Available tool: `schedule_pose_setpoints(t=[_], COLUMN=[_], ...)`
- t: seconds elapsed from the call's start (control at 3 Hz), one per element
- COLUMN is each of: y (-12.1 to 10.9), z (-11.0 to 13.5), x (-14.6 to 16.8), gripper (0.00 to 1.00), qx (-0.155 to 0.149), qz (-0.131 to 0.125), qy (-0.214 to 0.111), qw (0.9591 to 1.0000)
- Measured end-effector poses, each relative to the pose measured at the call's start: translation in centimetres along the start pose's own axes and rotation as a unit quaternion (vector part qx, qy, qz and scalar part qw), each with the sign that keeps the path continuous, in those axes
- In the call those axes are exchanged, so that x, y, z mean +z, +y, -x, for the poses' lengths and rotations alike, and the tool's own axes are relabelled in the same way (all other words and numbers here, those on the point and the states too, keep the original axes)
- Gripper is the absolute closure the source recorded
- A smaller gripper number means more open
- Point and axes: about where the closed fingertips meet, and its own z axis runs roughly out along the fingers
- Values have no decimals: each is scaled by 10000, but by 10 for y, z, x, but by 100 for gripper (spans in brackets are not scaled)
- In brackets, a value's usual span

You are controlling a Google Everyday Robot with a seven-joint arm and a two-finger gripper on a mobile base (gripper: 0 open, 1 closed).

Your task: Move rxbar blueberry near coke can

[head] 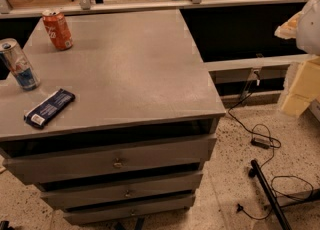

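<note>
The coke can (57, 29) is my marker, upright at the far left corner of the grey cabinet top (135, 64), silver end up. The rxbar blueberry (49, 107) is well apart from it, down toward the front edge on the same left side. It lies flat and slantwise, with its white patch at the end farther from the can. Flat on the metal like that, it gives me little to catch but its long edges, so I judge I must come down from above and close across its narrow width. My claw (307, 24) is, I believe, the pale blurred shape far to the right of the coke can, past the cabinet's right edge and out over the floor. It touches nothing and carries nothing, and it is wide open. The task is not yet begun, and I have the whole width of the top to cross first. A taller silver-and-blue can (18, 65) stands nearer the front than the coke can and a little to its left, just beside the straight run from bar to coke can. It is the thing I am most likely to clip, so I would carry the bar along the right side of that run and set it down to the right of the coke can, on bare grey surface. Below are the drawers (115, 161). Far right of the can, cables (260, 141) and a black pole (270, 194) lie on the speckled floor, no bother to the arm.
</note>
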Motion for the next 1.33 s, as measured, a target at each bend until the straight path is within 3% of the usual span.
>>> schedule_pose_setpoints(t=[0.33, 0.67, 1.0, 1.33], y=[-1, -8, -13, 19], z=[4, 46, 91, 224], x=[1, 20, 40, 64], gripper=[0, 0, 0, 0], qx=[-31, -405, -793, -1862], qz=[-15, 112, 257, 777], qy=[-49, -420, -802, -1627], qw=[10000, 9982, 9933, 9658])
